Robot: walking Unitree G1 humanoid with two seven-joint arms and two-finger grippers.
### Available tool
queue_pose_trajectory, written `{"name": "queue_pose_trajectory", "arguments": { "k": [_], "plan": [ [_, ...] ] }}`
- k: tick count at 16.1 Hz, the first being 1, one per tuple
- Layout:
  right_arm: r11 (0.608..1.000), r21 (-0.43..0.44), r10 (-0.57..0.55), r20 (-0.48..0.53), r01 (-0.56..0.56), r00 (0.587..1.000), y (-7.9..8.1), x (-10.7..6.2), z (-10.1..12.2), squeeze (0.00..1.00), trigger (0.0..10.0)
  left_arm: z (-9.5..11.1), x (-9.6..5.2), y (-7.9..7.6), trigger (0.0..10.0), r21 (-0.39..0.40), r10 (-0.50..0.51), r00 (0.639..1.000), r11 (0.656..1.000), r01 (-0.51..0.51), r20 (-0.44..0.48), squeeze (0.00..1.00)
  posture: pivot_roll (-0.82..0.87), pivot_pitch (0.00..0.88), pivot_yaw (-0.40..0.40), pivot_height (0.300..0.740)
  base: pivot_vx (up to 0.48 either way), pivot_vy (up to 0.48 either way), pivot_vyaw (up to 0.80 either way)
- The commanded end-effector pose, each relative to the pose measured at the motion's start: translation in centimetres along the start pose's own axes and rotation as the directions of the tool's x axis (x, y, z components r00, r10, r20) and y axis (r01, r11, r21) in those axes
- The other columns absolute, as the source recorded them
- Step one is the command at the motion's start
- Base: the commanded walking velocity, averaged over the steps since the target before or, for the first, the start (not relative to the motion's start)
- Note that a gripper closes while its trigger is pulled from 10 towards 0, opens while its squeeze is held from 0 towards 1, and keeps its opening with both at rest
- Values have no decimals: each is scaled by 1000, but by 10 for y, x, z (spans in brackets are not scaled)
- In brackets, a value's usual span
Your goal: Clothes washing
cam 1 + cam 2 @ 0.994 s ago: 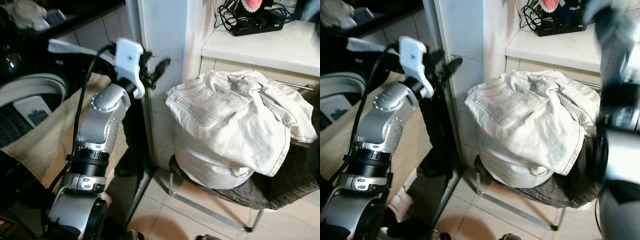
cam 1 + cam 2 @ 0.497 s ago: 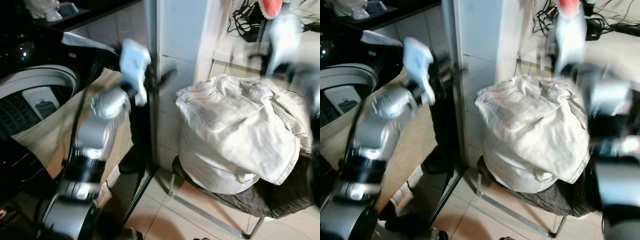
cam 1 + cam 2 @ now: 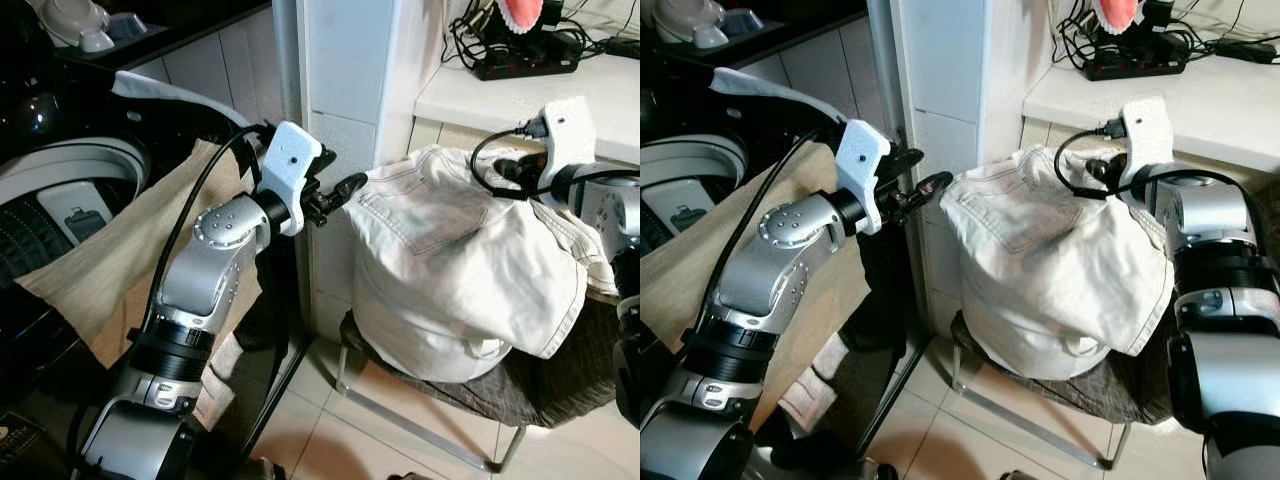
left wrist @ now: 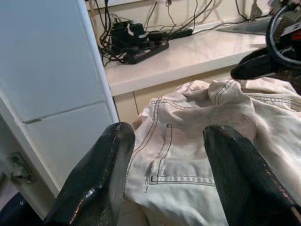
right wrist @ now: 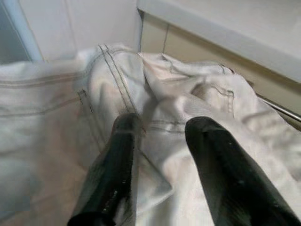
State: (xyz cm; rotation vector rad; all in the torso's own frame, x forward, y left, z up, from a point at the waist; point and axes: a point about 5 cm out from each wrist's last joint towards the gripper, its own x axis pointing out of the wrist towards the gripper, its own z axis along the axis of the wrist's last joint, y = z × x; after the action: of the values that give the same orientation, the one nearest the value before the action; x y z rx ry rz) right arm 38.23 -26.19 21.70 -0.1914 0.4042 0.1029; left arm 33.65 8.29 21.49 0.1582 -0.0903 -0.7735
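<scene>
While both grippers gape over white jeans [image 3: 450, 260] | left gripper [image 4: 164, 179], right gripper [image 5: 157, 183] empty | soft, floppy, heavyish | I'd pinch waistband seam

The round dark opening of the washing machine [image 3: 60, 200] at nine o'clock is cut off by the frame edge and partly covered by a beige cloth [image 3: 120, 260]. The crumpled white denim garment [image 3: 460, 270] hides part of the chair beneath it. At one o'clock, a pink object [image 3: 522, 12] is cropped by the top edge. The right arm's black fingers [image 5: 117, 174] are blurred.
</scene>
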Motion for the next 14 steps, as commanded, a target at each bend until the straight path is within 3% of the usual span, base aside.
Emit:
{"name": "queue_pose_trajectory", "arguments": {
  "k": [1,4,14],
  "plan": [
    [1000,-20,-4,34,5,999,-1,-2,13,1000,10000,7,1,-2,10000,21,-21,1000,1000,21,11,0,-50,0,61,740,0,0,0],
    [998,-67,-10,5,11,1000,-3,1,13,1000,10000,7,-1,-1,10000,18,-16,1000,1000,16,3,0,-40,5,52,740,0,0,0],
    [993,-93,-79,-1,78,997,-6,12,5,1000,10000,6,-8,-1,10000,9,16,1000,1000,-16,-15,0,-6,24,30,740,0,0,0]
  ]
}}
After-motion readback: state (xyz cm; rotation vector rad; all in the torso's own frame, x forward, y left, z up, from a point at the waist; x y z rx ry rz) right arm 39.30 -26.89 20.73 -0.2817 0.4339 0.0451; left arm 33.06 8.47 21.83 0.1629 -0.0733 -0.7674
